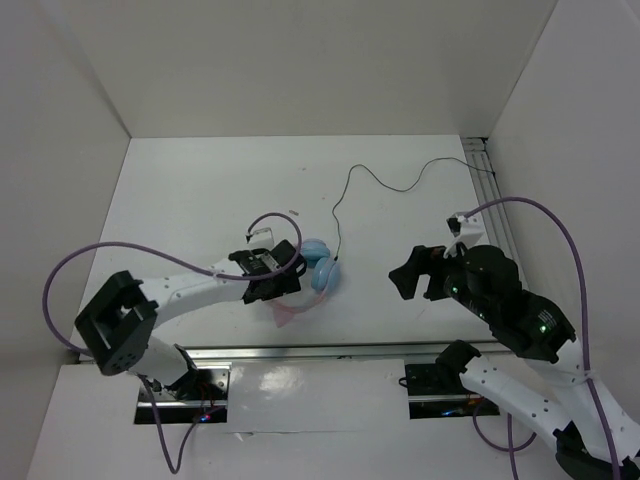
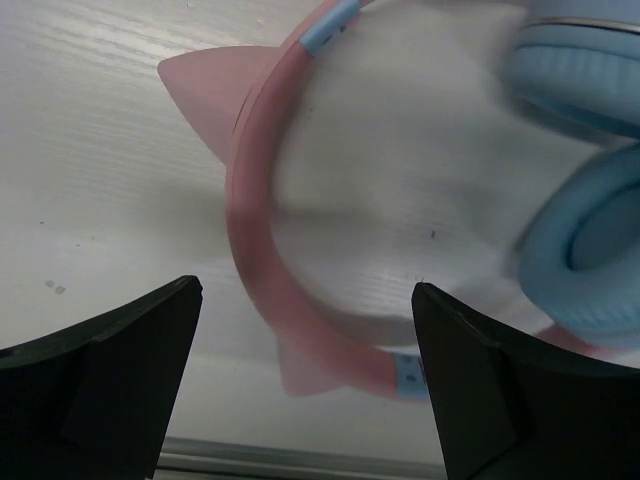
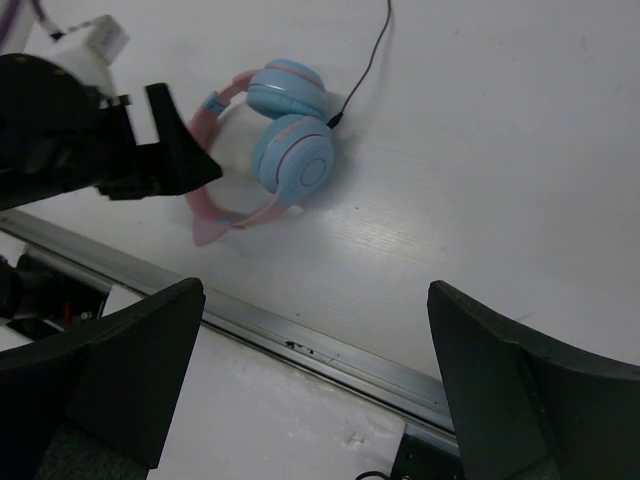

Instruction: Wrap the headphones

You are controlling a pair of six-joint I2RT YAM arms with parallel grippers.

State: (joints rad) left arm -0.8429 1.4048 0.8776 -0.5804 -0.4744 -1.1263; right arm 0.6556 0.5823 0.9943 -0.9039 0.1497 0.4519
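Found headphones [image 1: 315, 270] lying on white tabletop [image 1: 200, 190], near front edge, a little left of centre. Noted smooth pink headband: a curved strip with two pointed cat ears and small light blue sliders near each end. Noted two round light blue cups with soft padded ring cushions, set close together at the right end of the band. Traced thin black cable [image 1: 400, 188] from the cups away across tabletop in loose bends toward far right corner, lying slack and unwrapped. Recorded left hand [image 2: 305, 390] spread wide and low over tabletop, blunt black fingers either side of the near arc of headband, pinching nothing. Cannot tell from wrist view whether touching the band. Saw left arm reaching in from the left, hiding part of headband from above. Recorded right hand [image 1: 408, 275] also spread and empty, held above tabletop to the right of headphones, well apart, aimed toward them. Noted faint streaked grain on tabletop, matte with soft glare. Logged metal rail [image 3: 300, 340] along front edge just on the near side of headphones, second rail [image 1: 488, 180] along right edge, thick purple cables [image 1: 60, 285] looping off both arms, plain white walls [image 1: 300, 60] on three sides.
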